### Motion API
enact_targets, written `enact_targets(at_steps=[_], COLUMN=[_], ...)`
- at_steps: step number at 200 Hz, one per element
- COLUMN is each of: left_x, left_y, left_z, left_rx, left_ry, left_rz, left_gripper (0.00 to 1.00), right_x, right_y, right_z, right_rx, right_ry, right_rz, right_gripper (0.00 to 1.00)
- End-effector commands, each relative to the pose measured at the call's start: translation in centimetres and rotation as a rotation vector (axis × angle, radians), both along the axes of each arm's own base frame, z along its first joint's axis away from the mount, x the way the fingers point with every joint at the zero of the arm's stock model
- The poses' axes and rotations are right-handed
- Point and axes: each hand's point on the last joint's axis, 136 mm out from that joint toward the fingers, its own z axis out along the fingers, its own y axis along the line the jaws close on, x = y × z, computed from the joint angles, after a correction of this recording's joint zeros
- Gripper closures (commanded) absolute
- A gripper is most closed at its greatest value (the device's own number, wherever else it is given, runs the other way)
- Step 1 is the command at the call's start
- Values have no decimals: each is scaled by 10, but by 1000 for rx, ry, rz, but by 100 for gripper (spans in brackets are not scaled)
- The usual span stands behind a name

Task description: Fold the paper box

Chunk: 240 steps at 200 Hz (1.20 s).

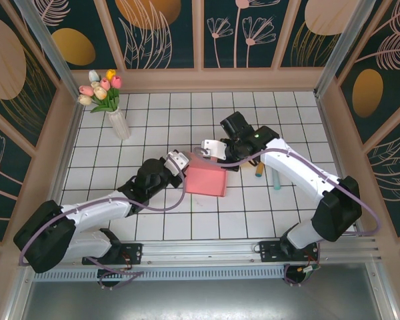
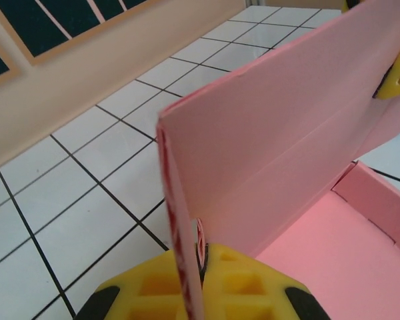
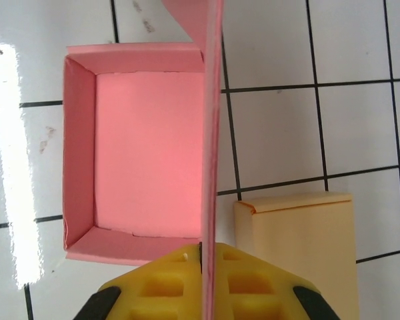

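Within floral wall panels [image 1: 153, 33], the white tiled tabletop [image 1: 207, 220] carried the pink paper box [image 1: 207, 181] at frame centre. The left claw [image 2: 192, 280] and right claw [image 3: 203, 263] each pinched its raised lid flap [image 2: 273, 133] edge-on, probably steadying it for folding down.

A white vase [image 1: 119, 124] of tulips [image 1: 101, 88] was set at the far left of the tiled table [image 1: 213, 223]; a pale orange box [image 3: 300, 250] was laid on it.
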Motion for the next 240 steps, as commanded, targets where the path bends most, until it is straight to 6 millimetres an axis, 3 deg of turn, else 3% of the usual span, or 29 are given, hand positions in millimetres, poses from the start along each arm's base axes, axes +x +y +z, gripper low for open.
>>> enact_targets(at_steps=[1, 13, 24, 45, 61, 88, 121, 139, 154, 192, 240], left_x=[4, 4, 4, 2, 1, 3, -5, -8, -9, -11, -10], left_y=[-9, -7, -4, 3, 8, 19, 24, 27, 28, 28, 28], left_z=[22, 24, 25, 28, 26, 22, 28, 31, 32, 32, 32], left_rx=[-137, -154, -158, -144, -110, -62, -76, -92, -93, -88, -95], left_ry=[47, 59, 58, 32, 15, -4, -30, -43, -48, -52, -57], left_rz=[17, 34, 48, 65, 72, 112, 95, 96, 96, 89, 92], left_gripper=[100, 100, 100, 100, 100, 100, 100, 100, 100, 100, 100], right_x=[10, 15, 19, 24, 23, 15, 12, 7, 18, 31, 13], right_y=[10, 11, 13, 11, 4, -20, -49, -48, -58, -55, -31], right_z=[10, 17, 25, 45, 58, 70, 52, 38, 30, 27, 24], right_rx=[82, 112, 145, 214, 256, 308, 332, 311, 286, 300, 378], right_ry=[-48, -73, -98, -155, -205, -303, -359, -342, -341, -349, -283], right_rz=[-50, -78, -108, -163, -198, -227, -212, -166, -196, -184, -50], right_gripper=[89, 77, 72, 48, 43, 40, 40, 41, 41, 44, 49])
